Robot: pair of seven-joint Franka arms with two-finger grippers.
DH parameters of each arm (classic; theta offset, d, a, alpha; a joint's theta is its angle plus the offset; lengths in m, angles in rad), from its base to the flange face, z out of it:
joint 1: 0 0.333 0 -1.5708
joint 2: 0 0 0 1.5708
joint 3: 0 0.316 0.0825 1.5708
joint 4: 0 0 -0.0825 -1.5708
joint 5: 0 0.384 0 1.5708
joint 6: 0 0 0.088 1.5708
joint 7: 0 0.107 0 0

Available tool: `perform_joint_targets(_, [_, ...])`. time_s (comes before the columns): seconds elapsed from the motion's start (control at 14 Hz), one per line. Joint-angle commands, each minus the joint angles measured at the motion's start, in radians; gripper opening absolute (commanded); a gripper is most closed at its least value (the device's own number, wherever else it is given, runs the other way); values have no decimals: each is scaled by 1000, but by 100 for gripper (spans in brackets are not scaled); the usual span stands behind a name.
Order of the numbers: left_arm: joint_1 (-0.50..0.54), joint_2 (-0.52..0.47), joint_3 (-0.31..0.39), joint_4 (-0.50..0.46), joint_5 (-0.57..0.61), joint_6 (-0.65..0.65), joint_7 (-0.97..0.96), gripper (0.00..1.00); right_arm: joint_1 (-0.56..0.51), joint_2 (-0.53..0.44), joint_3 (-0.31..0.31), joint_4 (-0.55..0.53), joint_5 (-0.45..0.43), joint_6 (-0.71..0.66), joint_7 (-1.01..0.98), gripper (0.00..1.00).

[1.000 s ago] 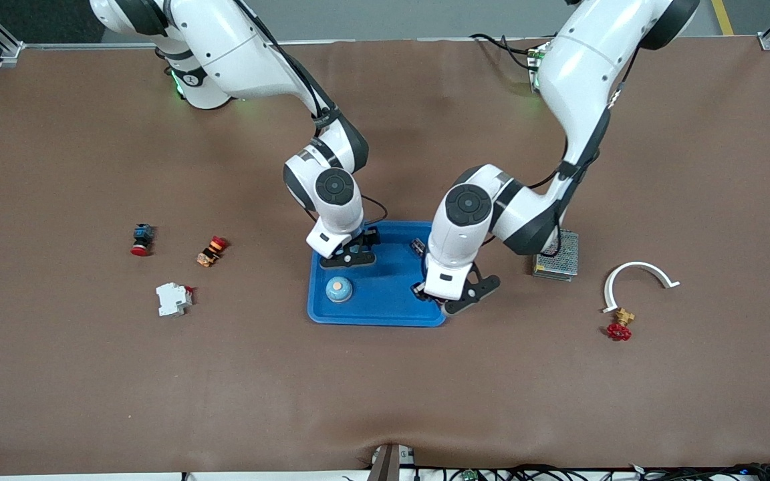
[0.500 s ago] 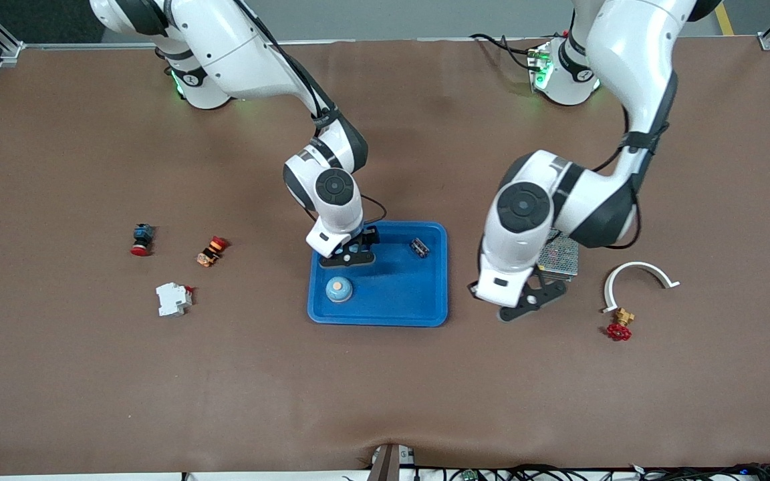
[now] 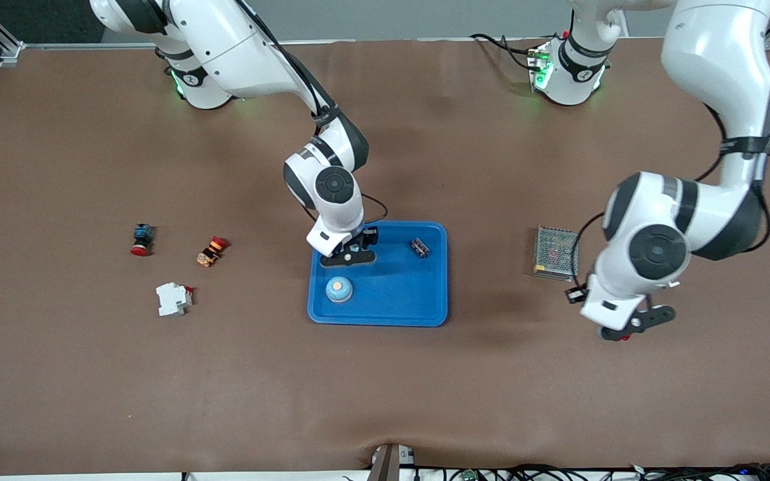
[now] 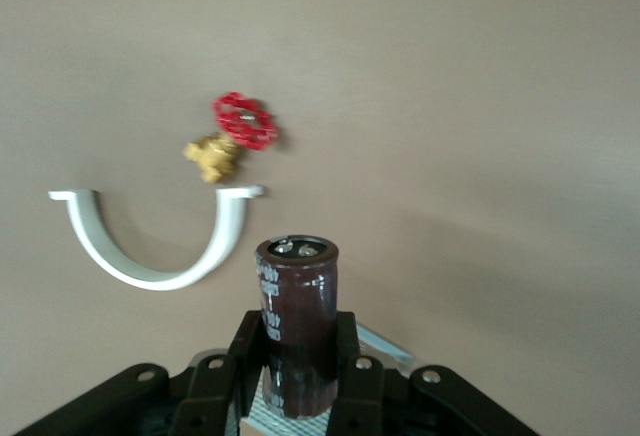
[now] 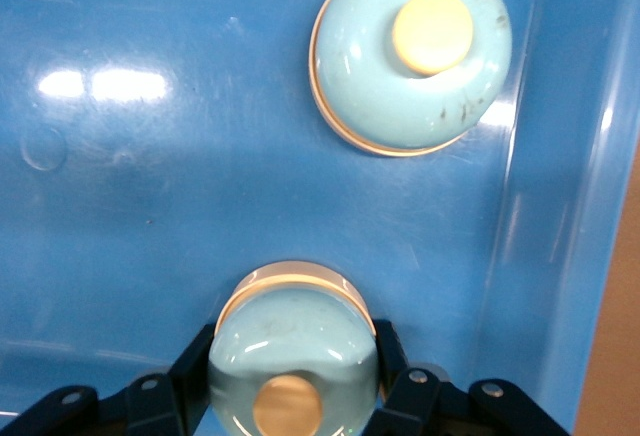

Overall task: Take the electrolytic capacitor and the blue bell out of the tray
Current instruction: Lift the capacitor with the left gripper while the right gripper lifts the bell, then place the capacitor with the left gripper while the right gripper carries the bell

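Over the glossy blue tray (image 3: 425, 307), our right gripper (image 5: 293, 396) clamps a domed bell (image 5: 294, 361); our left gripper (image 4: 298, 376) pinches a brown cylindrical capacitor (image 4: 297, 321) above brown matting (image 3: 385, 387).

You can't see the white clamp from the front; left arm (image 3: 686, 220) covers it, valve (image 3: 619, 336) mostly too.

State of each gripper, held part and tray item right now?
left gripper: shut on capacitor, upright, over the table by the red valve
right gripper: shut on held bell, over the blue tray
second bell: resting in the tray, free
small dark part: lying in the tray, free
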Motion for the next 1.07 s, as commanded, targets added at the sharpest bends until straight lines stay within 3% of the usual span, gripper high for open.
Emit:
perform_joint_targets(0.0, [82, -10, -12, -46, 21, 21, 102, 0, -1, -1, -4, -6, 10, -5, -12, 40])
perform_joint_targets(0.29, [212, -4, -12, -139, 26, 154, 271, 0, -4, -34, 5, 22, 13, -66, -13, 40])
perform_joint_targets(0.57, [311, 41, -12, -206, 99, 346, 352, 0, -43, -123, 7, 140, 36, -336, -30, 40])
perform_joint_targets(0.79, [322, 76, -12, -206, 99, 380, 357, 0, -146, -188, -1, 230, 144, -545, -293, 39])
perform_joint_targets(1.0, [323, 107, -12, -206, 101, 413, 357, 0, -241, -237, -4, 272, 127, -683, -496, 40])
